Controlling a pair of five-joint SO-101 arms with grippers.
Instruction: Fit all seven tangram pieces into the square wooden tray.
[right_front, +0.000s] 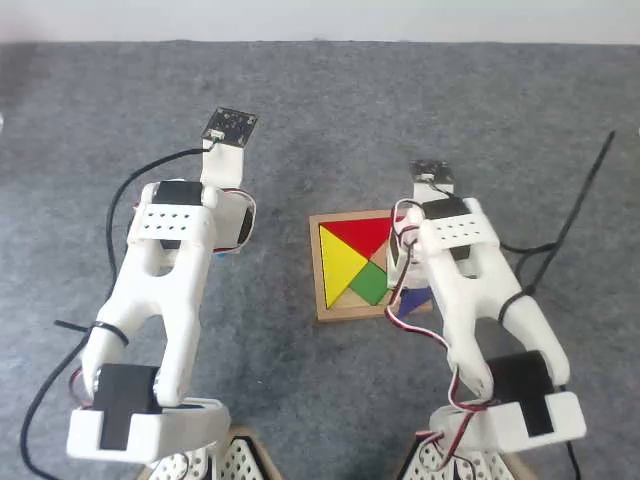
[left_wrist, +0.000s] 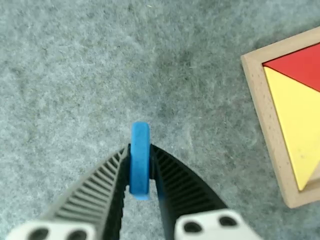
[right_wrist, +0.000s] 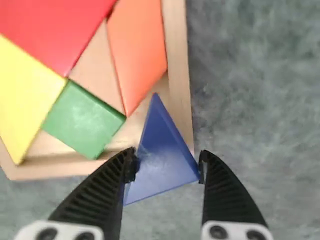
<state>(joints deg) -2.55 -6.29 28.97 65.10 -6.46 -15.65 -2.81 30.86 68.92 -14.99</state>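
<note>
The square wooden tray (right_front: 318, 268) lies between the arms and holds a red triangle (right_front: 362, 237), a yellow triangle (right_front: 340, 263) and a green square (right_front: 371, 283). An orange piece (right_wrist: 137, 55) lies along the tray's wall (right_wrist: 176, 55). My right gripper (right_wrist: 166, 159) is shut on a dark blue triangle (right_wrist: 161, 155), which is tilted across the tray's rim at a corner (right_front: 416, 297). My left gripper (left_wrist: 140, 151) is shut on a light blue piece (left_wrist: 139, 150), held edge-on above the grey carpet, left of the tray (left_wrist: 260, 95).
Grey carpet (right_front: 300, 110) covers the table all around the tray. A bare wooden strip of tray floor (right_wrist: 97, 75) shows between the red, orange and green pieces. Black cables (right_front: 575, 215) trail beside the right arm.
</note>
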